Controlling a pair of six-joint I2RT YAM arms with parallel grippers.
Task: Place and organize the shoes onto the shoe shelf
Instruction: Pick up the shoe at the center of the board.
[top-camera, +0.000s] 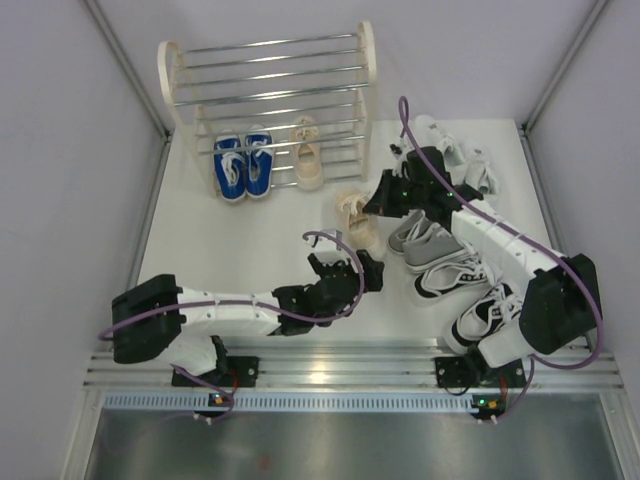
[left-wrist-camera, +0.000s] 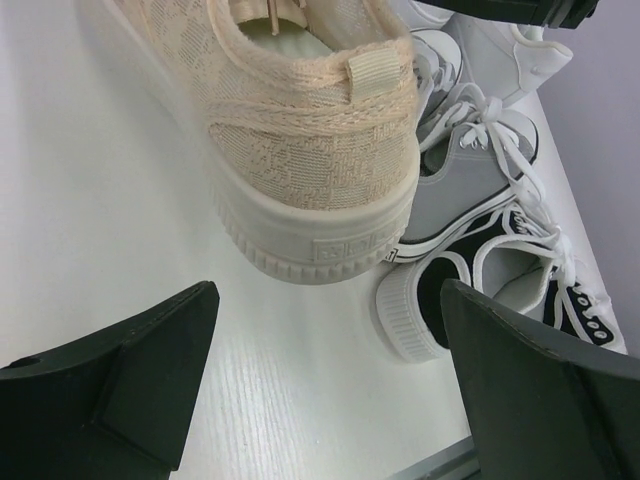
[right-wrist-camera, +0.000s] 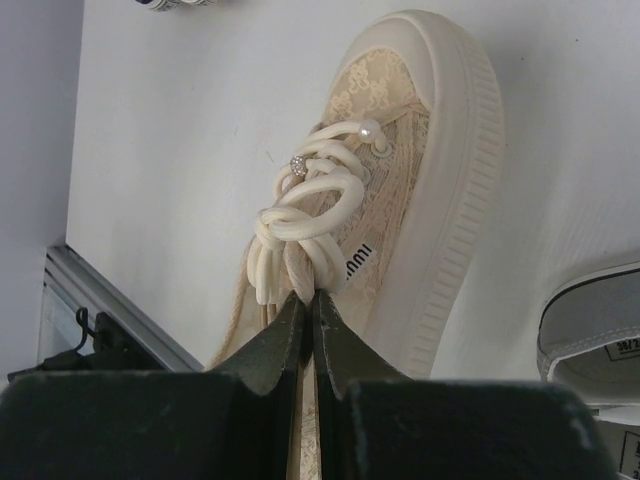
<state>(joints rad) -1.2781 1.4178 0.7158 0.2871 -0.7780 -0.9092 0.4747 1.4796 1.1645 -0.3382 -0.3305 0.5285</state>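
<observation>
Evidently the right claw (right-wrist-camera: 310, 296) clenches the laces (right-wrist-camera: 300, 215) of the beige shoe (right-wrist-camera: 445, 150) to lift it toward the upper-left shelf (top-camera: 169, 75), while the left claw (left-wrist-camera: 325, 300) waits released behind its heel.

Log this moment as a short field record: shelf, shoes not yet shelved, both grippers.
shelf: shoe shelf at the far edge, upper tiers bare
lowest level: blue pair and one beige shoe
in front of shelf: second beige shoe
right side: grey pair, black-and-white pair, white pair
left gripper: open, empty, facing the second beige shoe's heel
right gripper: shut, apparently pinching that shoe's laces
</observation>
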